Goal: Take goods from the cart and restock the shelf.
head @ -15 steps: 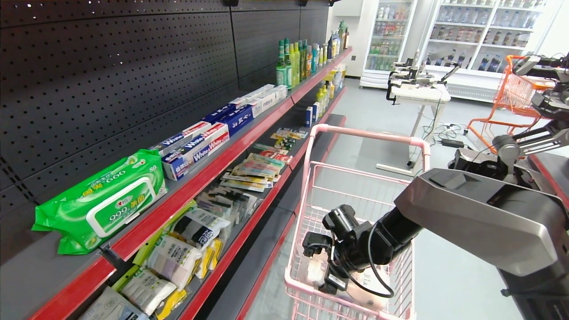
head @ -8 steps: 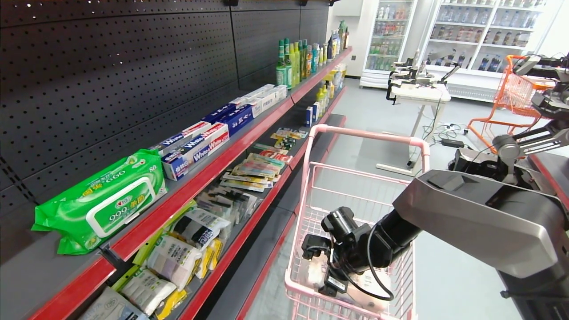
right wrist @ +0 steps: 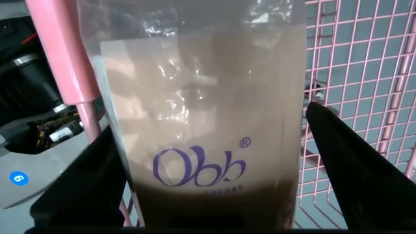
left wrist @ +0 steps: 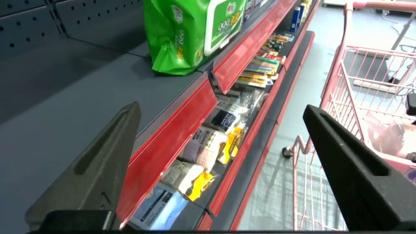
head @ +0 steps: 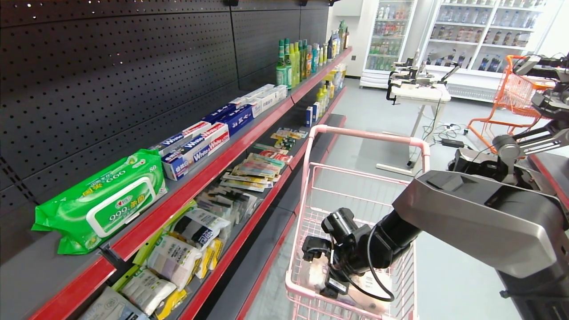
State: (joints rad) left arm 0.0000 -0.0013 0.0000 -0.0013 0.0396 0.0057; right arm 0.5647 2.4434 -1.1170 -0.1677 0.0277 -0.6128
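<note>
My right gripper (head: 326, 282) is down inside the pink cart (head: 369, 133), near its front end. In the right wrist view this gripper (right wrist: 211, 123) is open, its fingers (right wrist: 364, 169) standing on either side of a clear pack with pale tan contents (right wrist: 208, 97); whether they touch it I cannot tell. The same pack (head: 369, 286) lies on the cart's bottom. My left gripper (left wrist: 221, 109) is open and holds nothing, hovering beside the red-edged top shelf (left wrist: 175, 136). A green wipes pack (head: 104, 200) lies on that shelf.
Boxes (head: 195, 144) and bottles (head: 293, 62) line the top shelf farther along. Packets (head: 178, 258) crowd the lower shelf. The shelf part left of the wipes pack (left wrist: 188, 29) is bare. An orange cart (head: 515, 95) and a white table (head: 422, 93) stand in the aisle behind.
My right gripper has stayed where it was in the cart, over the clear pack. Everything else is as it was.
</note>
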